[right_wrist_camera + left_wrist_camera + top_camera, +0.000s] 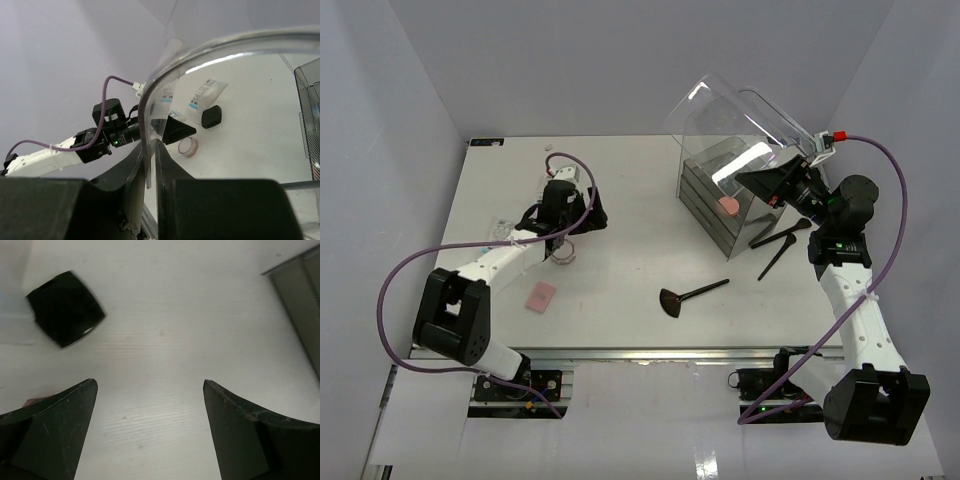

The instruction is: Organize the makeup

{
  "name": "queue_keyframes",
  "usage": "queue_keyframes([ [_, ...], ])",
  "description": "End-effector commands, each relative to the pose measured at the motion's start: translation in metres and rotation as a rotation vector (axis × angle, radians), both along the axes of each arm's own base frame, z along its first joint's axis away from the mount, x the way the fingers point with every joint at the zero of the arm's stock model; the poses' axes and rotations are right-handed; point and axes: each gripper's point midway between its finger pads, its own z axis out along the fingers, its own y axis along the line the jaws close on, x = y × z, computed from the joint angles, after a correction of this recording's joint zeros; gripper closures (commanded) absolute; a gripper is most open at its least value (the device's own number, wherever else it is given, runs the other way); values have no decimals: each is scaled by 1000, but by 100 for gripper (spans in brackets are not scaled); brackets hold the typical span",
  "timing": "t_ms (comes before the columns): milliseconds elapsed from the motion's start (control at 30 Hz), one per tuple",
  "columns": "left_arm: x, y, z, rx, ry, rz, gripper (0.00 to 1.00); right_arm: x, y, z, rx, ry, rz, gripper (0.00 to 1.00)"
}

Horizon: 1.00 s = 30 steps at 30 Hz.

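Note:
My left gripper (150,382) stands open low over the left of the table (640,250), with only bare tabletop between its fingers. A black square compact (65,308) lies ahead of it to the left, beside a white packet (14,315). A round pink compact (565,255) and a pink sponge block (541,296) lie near that gripper (563,225). A black fan brush (690,297) lies mid-table, and two thin black brushes (777,243) lie by the box. My right gripper (150,145) is shut on the rim of the clear box's raised lid (210,50).
The clear plastic box (720,195) with its drawers stands at the back right, its lid (740,120) tilted up, and something pink (728,207) sits inside. White printed packets (205,94) lie at the far left. Grey walls close in the table on three sides.

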Motion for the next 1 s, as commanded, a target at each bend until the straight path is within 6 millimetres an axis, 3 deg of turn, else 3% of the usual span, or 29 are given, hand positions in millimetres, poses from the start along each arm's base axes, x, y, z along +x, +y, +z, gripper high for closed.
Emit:
queue_keyframes([
  [0,-1,39,-36,35,203,132,2,-18,4,25,-6,-122,34,84],
  [133,20,56,-50,81,278,233,2,-19,4,26,-3,-126,35,84],
  [600,62,55,-73,99,374,365,2,-17,5,24,4,-120,40,84],
  [633,68,54,-66,91,357,365,2,-17,5,24,4,-122,40,84],
  [733,68,60,-83,122,412,418,2,-18,5,24,4,-122,42,84],
  [967,76,65,-89,146,419,463,2,-18,5,24,7,-122,41,84],
])
